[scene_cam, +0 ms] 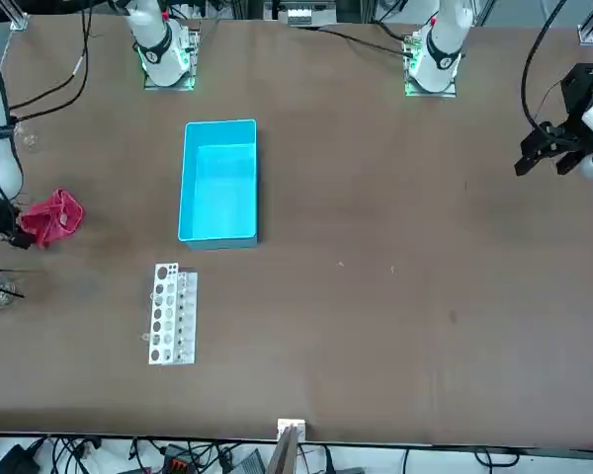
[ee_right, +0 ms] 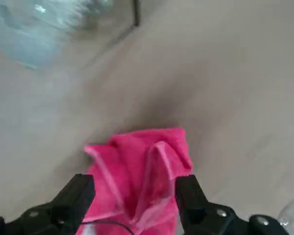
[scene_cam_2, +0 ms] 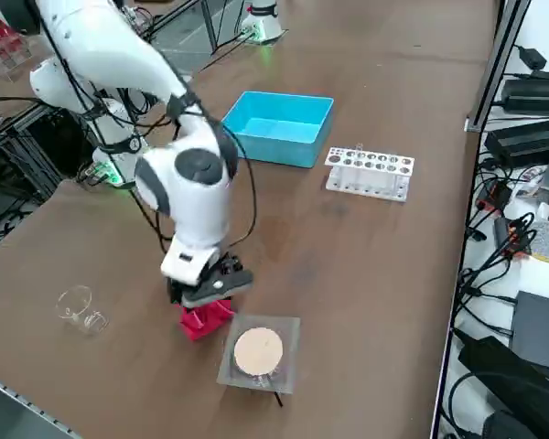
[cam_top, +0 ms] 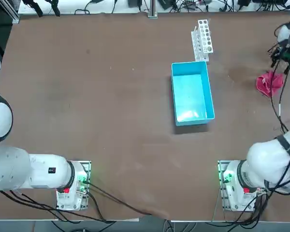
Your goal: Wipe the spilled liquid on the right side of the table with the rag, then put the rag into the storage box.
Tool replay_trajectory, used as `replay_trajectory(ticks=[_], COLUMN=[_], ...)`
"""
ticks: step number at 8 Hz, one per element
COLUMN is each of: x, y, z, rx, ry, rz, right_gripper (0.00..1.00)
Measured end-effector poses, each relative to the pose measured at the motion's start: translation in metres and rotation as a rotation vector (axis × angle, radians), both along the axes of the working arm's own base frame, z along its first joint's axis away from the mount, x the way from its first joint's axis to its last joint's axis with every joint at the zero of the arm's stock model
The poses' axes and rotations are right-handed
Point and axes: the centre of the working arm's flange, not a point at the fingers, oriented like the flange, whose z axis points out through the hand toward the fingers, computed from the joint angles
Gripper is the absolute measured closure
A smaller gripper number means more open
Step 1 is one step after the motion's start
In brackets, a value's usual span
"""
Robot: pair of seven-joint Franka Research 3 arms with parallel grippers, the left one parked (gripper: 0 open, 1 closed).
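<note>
The small soft pink-red cloth rag (ee_right: pixel 139 178) lies bunched, with raised folds, on the large matte brown table (cam_top: pixel 111 96), near its right edge and well apart from the light blue low-walled plastic storage box (cam_top: pixel 192 92). The right gripper (ee_right: pixel 135 196) is directly over it, its two black fingers (ee_right: pixel 78 196) spread apart with the cloth's folds between them; whether they have closed enough to pinch the fabric is not clear, so it reads as open around the rag rather than holding it. In the top view, a faint darker blotch of spilled liquid (cam_top: pixel 239 75) shows on the table between the rag and the narrow white rack with round holes (cam_top: pixel 203 38). To do this step well, the fingers should probably close on a thick central fold, low against the tabletop, so the cloth drags flat across the blotch rather than trailing. In the side view, a clear square plate with a tan disc (scene_cam_2: pixel 259 351) sits just beside the rag, and a clear glass vessel (scene_cam_2: pixel 80 307) lies nearby; the wiping stroke should steer away from both.
</note>
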Motion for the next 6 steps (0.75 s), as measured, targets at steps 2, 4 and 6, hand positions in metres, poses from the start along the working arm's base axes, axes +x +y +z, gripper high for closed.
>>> replay_trajectory(ticks=[2, 4, 6], x=[-0.022, -0.038, -0.046], y=[-0.013, -0.026, -0.032], z=[0.000, 0.008, 0.008], rx=[0.003, 0.002, 0.003], ry=[-0.006, -0.015, -0.017], rz=[-0.031, -0.057, -0.067], right_gripper=[0.00, 0.01, 0.20])
